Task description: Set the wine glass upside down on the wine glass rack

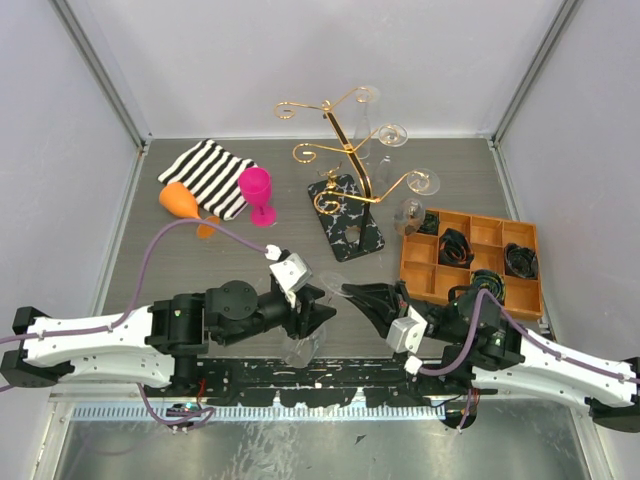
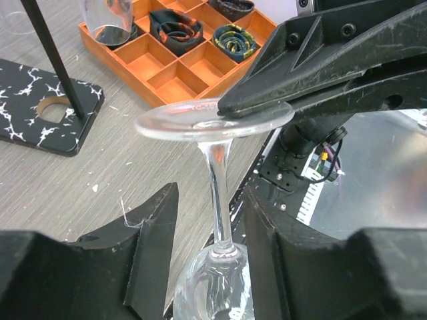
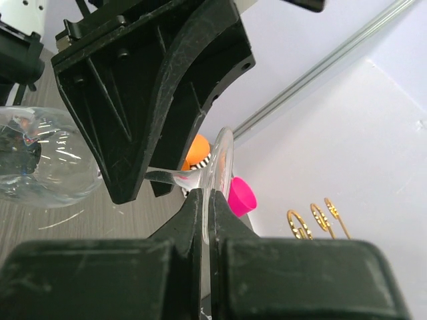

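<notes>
Clamping the wine glass (image 2: 219, 187) foot, right hand (image 3: 205, 207).

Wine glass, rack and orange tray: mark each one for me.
wine glass (image 2: 179, 124), left wrist view, foot disc
wine glass rack (image 1: 345, 216), top view, black base
orange tray (image 1: 421, 281), top view, empty corner compartment

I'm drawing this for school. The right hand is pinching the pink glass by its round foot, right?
Not quite. The right hand is pinching the clear wine glass by its round foot, as the left wrist view shows. The pink glass stands untouched on the table.
</notes>
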Robot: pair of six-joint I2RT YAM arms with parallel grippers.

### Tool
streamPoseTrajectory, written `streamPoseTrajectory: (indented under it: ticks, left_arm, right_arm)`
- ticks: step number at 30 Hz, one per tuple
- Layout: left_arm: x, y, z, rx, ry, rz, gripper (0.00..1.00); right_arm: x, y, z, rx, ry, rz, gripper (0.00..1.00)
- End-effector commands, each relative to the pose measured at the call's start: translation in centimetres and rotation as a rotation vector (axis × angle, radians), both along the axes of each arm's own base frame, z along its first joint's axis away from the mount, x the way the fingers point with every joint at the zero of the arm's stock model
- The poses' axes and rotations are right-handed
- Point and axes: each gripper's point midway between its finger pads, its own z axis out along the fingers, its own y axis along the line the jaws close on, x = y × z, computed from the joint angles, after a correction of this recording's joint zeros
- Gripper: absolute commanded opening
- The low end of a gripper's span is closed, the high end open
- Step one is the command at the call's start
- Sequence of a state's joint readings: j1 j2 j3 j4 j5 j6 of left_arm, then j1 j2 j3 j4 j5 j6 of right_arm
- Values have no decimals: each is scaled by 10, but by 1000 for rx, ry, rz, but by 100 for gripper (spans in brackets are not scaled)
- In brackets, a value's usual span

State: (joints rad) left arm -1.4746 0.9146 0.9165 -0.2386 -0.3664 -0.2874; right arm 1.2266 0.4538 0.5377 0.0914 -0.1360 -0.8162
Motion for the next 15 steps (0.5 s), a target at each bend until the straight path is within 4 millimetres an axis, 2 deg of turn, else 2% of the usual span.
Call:
streamPoseTrajectory:
  ticks: [1,15]
  left_arm:
    - [-6,-8,14,-90,35,-22,49]
    - [-12,-17,9,-93,78,-43,28]
  right_arm:
    - [-4,-19,60,182,-88,-18,1]
    - [1,-24,60,191,-118,-54,1]
